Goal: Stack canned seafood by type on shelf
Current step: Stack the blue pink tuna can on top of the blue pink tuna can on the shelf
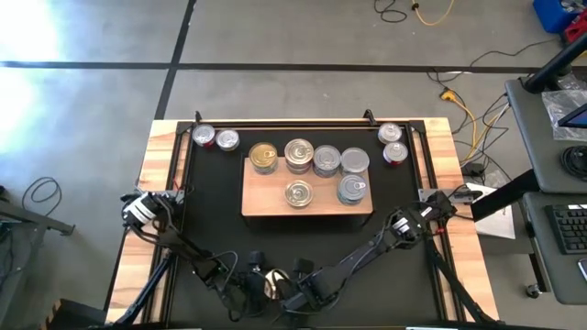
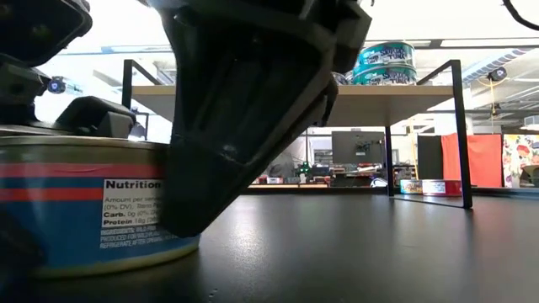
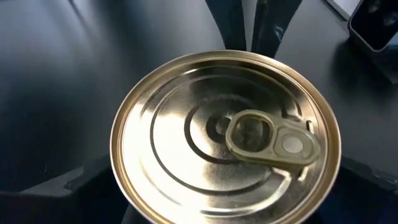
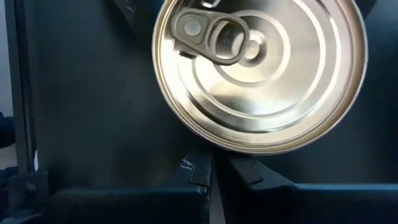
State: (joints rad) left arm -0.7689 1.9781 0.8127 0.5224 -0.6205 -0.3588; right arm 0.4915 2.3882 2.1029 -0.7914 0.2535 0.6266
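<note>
Left gripper is beside the gold tin near the mat's front edge, fingers nearly closed; right gripper, pinched together, sits just beside it

I am looking into a robot lab or workshop, not a home. Under my desk the floor is bare grey concrete with dark lines across it. Far beyond my right tool, yellow and black cables lie loose on that floor. Off to the side past my right tool, a grey work bench holds a keyboard. Looking level across the desk, I see a big open room with a computer screen, a red panel and ceiling lights.
</note>
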